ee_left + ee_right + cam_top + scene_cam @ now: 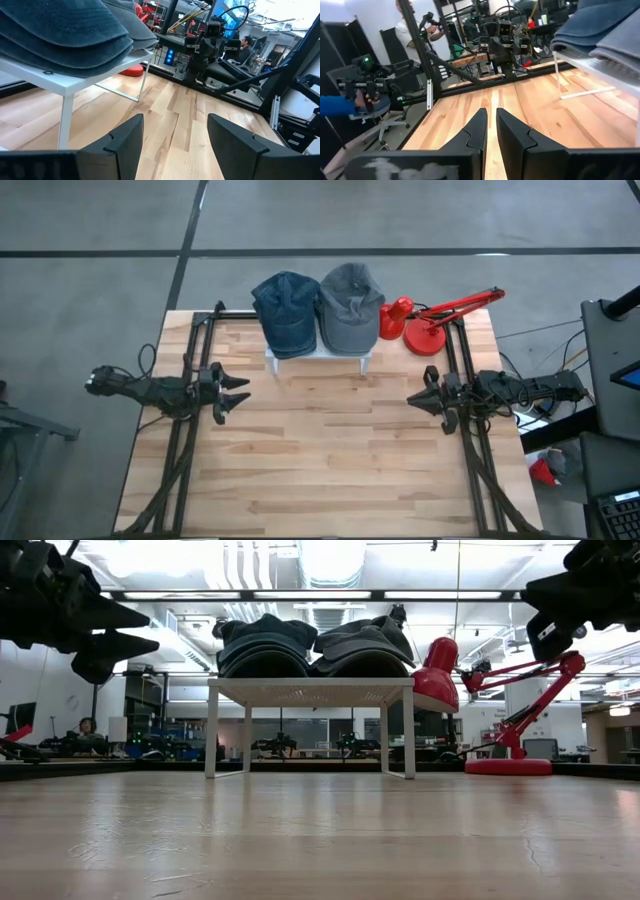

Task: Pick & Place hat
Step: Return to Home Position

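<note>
Two caps lie side by side on a small white stand at the table's far edge: a blue cap on the left and a grey cap on the right, each resting on the stand's top. In the low view the blue cap and grey cap sit above the stand. My left gripper hovers open above the table's left side, pointing right. My right gripper hovers shut above the right side, pointing left. Neither touches anything.
A red desk lamp stands at the far right corner beside the stand. Bare wooden table lies between and in front of the arms. Black frame rails run along both sides. People and equipment show in the room beyond.
</note>
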Controlling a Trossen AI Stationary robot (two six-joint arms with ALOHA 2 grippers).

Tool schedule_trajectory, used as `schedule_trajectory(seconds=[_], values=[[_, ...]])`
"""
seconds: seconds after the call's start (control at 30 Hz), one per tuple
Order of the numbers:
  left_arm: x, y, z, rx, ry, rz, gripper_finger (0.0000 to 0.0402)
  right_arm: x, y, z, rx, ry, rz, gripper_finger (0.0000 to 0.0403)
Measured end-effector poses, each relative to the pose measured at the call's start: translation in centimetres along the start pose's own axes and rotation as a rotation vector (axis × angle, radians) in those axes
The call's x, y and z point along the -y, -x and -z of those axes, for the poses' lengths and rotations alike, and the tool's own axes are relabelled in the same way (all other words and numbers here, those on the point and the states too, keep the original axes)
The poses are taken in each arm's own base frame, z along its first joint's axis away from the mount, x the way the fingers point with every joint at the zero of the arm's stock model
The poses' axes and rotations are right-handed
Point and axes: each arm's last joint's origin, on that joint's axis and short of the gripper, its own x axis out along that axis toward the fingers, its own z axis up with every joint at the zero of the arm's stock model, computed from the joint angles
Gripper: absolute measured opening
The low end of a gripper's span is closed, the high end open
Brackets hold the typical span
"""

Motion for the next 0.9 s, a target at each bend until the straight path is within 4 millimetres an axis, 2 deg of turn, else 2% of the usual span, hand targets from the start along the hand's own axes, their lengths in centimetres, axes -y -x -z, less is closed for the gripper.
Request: schedule_trajectory(seconds=[0.33,0.9], values=[[-0.02,-0.02,0.06,-0.003,-0.002,-0.003,0.0223,-0.55,0.48,-0.65,0.015,0.085,-0.127,0.0038],[-0.03,-0.02,0.10,-0.005,-0.003,-0.004,0.0223,-0.47,0.18,-0.33,-0.024,0.080,-0.121,0.0038]])
